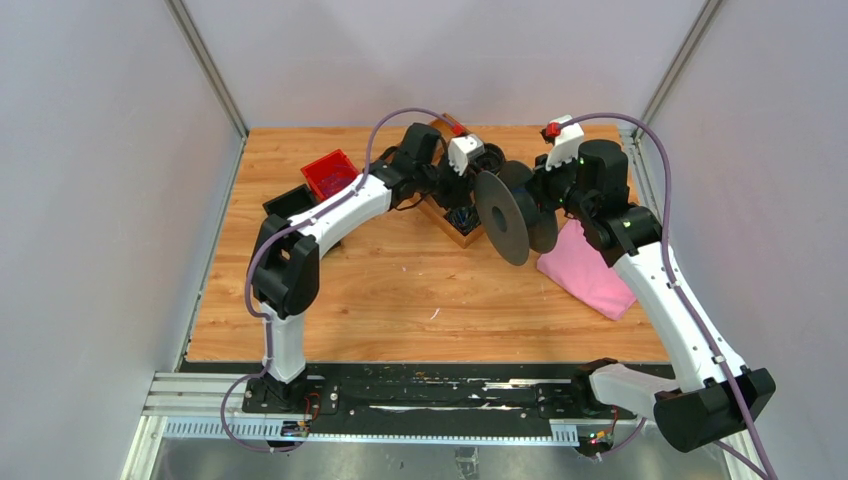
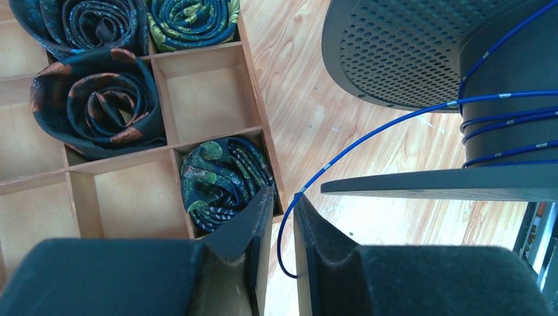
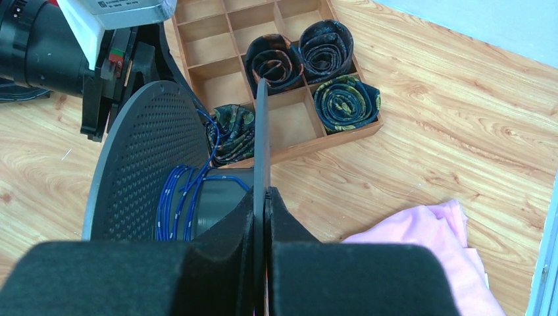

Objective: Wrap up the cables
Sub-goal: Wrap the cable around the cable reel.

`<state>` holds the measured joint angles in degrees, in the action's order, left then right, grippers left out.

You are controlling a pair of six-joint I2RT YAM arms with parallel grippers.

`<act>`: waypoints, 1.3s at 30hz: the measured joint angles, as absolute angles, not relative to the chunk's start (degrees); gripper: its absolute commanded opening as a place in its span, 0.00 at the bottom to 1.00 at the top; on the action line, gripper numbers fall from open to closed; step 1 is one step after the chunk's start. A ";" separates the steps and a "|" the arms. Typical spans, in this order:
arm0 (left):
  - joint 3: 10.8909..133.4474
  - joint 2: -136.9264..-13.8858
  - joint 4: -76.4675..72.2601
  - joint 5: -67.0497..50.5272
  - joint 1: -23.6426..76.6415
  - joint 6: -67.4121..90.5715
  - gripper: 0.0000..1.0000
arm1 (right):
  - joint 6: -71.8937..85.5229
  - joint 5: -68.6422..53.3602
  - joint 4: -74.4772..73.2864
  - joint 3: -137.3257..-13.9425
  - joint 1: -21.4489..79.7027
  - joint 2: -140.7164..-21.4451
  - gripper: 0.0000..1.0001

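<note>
A thin blue cable runs from the dark grey perforated spool down into the gap between my left gripper's fingers. The jaws stand a little apart, wider than the cable, which loops loosely against the right finger. Several turns of the cable lie wound on the spool's core. My right gripper is shut on the thin edge of the spool's flange and holds the spool on edge above the table. In the top view the left gripper is just left of the spool and the right gripper just right of it.
A wooden divided box with rolled patterned ties lies under the left gripper; it also shows in the right wrist view. A pink cloth lies at the right. A red bin and a black bin stand at the back left.
</note>
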<state>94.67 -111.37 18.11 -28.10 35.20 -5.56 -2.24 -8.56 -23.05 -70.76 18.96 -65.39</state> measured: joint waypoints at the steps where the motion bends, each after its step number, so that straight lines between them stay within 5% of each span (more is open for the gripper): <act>1: 94.65 -111.35 18.09 -28.23 35.09 -5.54 0.24 | -2.26 -8.56 -23.05 -70.76 18.96 -65.39 0.01; 21: 93.19 -110.83 16.78 -32.49 34.15 -4.25 0.42 | -2.26 -8.56 -23.09 -70.76 18.68 -65.14 0.01; 39: 93.21 -110.83 16.47 -37.28 31.97 0.60 0.46 | -2.28 -8.56 -23.05 -70.57 18.61 -64.29 0.01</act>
